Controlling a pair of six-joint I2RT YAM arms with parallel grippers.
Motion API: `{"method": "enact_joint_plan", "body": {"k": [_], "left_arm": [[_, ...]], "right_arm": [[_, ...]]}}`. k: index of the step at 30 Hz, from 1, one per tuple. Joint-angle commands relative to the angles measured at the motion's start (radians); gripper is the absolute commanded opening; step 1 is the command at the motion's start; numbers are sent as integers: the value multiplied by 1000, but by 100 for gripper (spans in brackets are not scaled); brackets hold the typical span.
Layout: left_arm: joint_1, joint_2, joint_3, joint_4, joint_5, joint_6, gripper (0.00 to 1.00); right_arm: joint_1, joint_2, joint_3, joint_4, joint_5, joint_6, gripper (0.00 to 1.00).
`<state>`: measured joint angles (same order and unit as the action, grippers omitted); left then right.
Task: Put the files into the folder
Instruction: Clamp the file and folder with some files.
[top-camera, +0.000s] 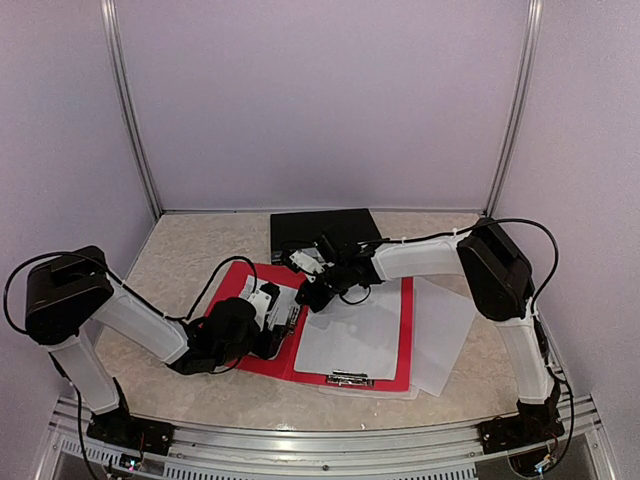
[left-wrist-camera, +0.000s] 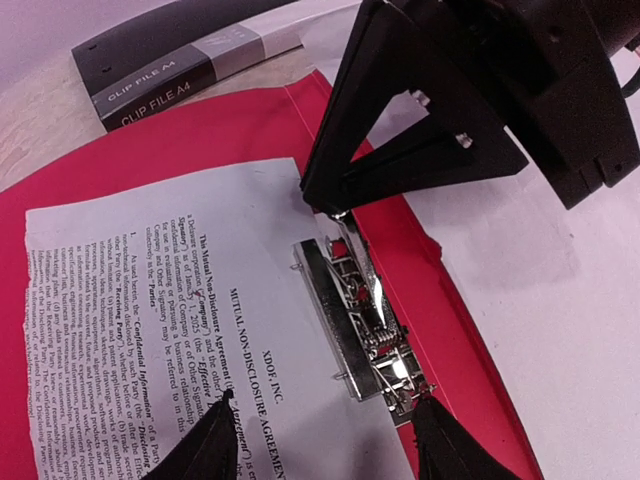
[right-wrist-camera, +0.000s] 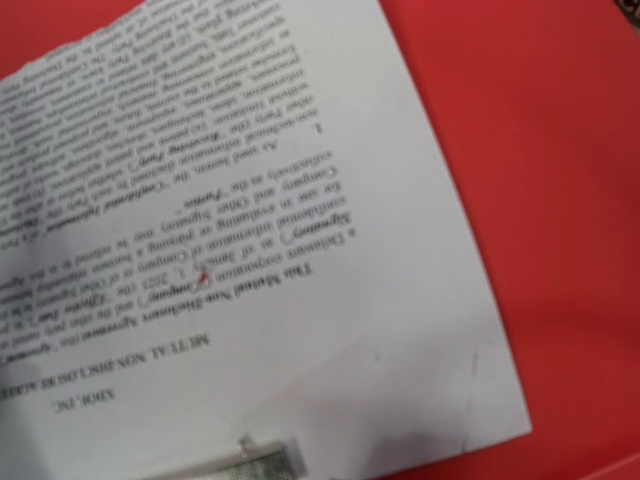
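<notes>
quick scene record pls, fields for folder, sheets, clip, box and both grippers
folder: red, open flat on the table
printed sheet: on the folder, metal clip at its edge
blank sheets: on the folder's right half; one more on the table beside it
left gripper: open, over the clip's near end
right gripper: shut, tip at the clip's far end
black box: behind the folder

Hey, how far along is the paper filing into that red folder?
Done: a blank sheet sits under the near clip in the red folder. In hand: a printed sheet lies at the other clip, the shut right hand on its lever, the left hand open above. Left: one white sheet lies on the table beside the folder.
</notes>
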<state>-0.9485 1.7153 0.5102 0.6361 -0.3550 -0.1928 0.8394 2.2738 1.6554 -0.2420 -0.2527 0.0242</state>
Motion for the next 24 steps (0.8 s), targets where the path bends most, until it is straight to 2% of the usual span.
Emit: {"method": "enact_joint_plan", "body": {"k": [1, 4, 7, 13, 24], "left_arm": [[14, 0, 15, -40, 70, -46, 60], [20, -7, 21, -49, 95, -56, 74], [22, -7, 33, -64, 107, -59, 77], [24, 47, 88, -96, 108, -37, 77], [29, 143, 160, -126, 91, 0, 69]], "right_arm": [[1, 65, -25, -181, 64, 0, 0], [2, 68, -18, -185, 64, -3, 0], [2, 69, -17, -185, 67, -6, 0], [1, 67, -21, -186, 67, -9, 0], [3, 66, -23, -185, 64, -13, 0]]}}
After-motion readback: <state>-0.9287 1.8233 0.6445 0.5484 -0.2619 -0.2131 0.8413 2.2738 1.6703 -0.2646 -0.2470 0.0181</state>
